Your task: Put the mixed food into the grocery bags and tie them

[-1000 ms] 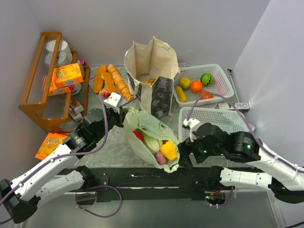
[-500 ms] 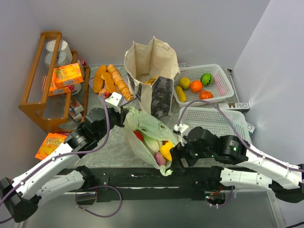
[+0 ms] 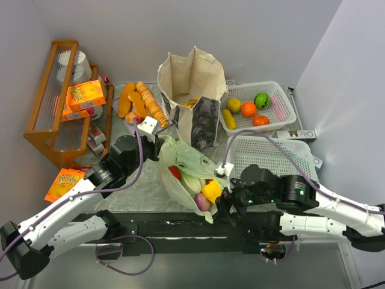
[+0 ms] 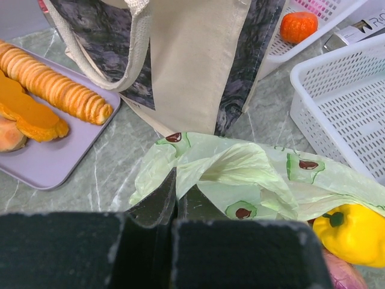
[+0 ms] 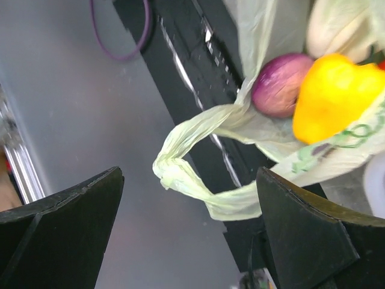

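The pale-green plastic grocery bag lies open mid-table, holding a yellow pepper, a purple onion, a pale cabbage and something red. My left gripper is shut on the bag's far left edge, its jaws pinching the film. At the bag's near end my right gripper stands open, and the near loop handle hangs between its spread fingers without touching them. Behind the bag stands the beige canvas tote, upright and open.
A white basket at the back right holds fruit; another basket sits in front of it. Bread loaves lie on a grey tray. A wooden rack with orange boxes stands at left, and one box lies on the table.
My right gripper has moved left and toward the table's front edge, bringing its open jaws around the bag's near handle. The left gripper has barely moved, still holding the bag.
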